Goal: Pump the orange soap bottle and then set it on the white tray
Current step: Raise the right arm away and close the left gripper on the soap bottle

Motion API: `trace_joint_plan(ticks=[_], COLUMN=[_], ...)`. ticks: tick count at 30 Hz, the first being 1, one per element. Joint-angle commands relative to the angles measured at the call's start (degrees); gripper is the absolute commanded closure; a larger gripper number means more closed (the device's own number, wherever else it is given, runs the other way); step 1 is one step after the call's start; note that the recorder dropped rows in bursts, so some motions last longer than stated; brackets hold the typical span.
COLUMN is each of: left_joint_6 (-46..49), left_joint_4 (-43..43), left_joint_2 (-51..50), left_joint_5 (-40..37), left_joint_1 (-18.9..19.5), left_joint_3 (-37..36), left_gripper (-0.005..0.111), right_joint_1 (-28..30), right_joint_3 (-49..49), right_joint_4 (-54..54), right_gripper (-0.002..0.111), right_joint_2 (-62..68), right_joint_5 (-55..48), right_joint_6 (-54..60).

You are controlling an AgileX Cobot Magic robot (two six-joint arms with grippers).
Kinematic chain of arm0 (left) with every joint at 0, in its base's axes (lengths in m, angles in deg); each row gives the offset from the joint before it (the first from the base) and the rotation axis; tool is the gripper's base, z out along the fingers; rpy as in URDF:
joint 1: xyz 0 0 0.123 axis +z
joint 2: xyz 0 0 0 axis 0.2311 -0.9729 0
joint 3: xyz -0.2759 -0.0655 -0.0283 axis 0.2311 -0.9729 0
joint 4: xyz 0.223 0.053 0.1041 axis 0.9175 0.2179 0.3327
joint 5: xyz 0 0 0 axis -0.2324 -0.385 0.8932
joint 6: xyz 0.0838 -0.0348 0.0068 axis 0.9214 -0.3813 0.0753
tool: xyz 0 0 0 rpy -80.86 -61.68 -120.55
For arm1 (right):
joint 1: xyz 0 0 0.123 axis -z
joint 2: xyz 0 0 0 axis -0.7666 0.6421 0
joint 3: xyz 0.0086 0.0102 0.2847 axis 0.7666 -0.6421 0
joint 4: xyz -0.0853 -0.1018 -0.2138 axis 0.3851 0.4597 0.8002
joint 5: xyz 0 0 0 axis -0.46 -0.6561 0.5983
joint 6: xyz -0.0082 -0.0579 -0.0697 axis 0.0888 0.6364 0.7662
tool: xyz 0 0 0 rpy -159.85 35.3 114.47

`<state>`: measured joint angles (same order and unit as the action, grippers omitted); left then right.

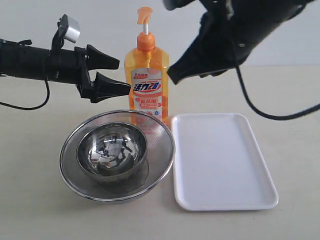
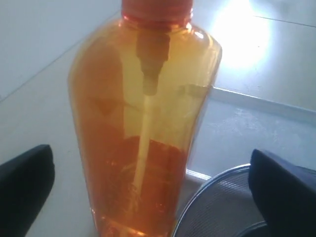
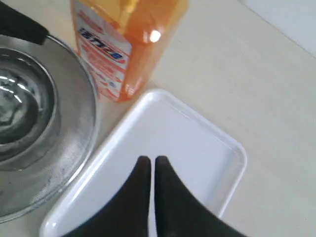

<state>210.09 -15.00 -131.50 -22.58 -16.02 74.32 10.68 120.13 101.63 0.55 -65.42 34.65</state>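
Facing orange soap bottle [image 1: 147, 85] from left, left gripper [image 1: 124, 75] spread wide, empty, tips at its side. Bottle upright, far-left of white tray [image 1: 220, 165]. Right gripper [image 1: 172, 75] pinched together, empty, by bottle's right shoulder.

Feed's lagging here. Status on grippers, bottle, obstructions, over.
Left gripper open, tips beside orange soap bottle. Right gripper shut, raised beside it. Bottle upright on table, off white tray. Steel bowls in front, not blocking tray.

The orange soap bottle [image 1: 147, 62] is translucent, its label [image 1: 146, 92] white-and-red; the white tray [image 1: 222, 165] gleams; left tool [image 1: 124, 75] and right tool [image 1: 172, 75] are black.
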Motion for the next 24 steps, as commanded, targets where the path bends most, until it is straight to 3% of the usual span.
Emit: trace_joint_plan(ticks=[1,8,18,21,24], left_joint_6=[0.06,-2.52,-3.91,-4.46,-6.38], left_joint_4=[-1.21,-1.34,-3.47,-4.05,-3.67], left_joint_2=[-2.97,-8.73,-13.36,-14.67,-15.29], left_joint_5=[-2.59,-2.63,-4.65,-6.66,-6.94], left_joint_1=[-0.68,-4.63,-7.37,-7.37,-7.37], left_joint_3=[3.93,12.99,18.42,19.20,19.29], left_gripper=[-0.003,-0.003,-0.001,0.018,0.056], right_joint_1=[3.48,3.48,3.48,3.48,3.48], right_joint_3=[-7.94,-13.87,-13.87,-13.87,-13.87], right_joint_4=[-0.34,-0.46,-0.19,-0.19,-0.19], right_gripper=[0.108,0.108,0.108,0.108,0.108], right_joint_2=[-5.28,-6.20,-6.20,-6.20,-6.20], right_joint_5=[4.25,8.06,8.17,8.17,8.17], right_joint_6=[-1.09,-1.60,-1.72,-1.72,-1.72])
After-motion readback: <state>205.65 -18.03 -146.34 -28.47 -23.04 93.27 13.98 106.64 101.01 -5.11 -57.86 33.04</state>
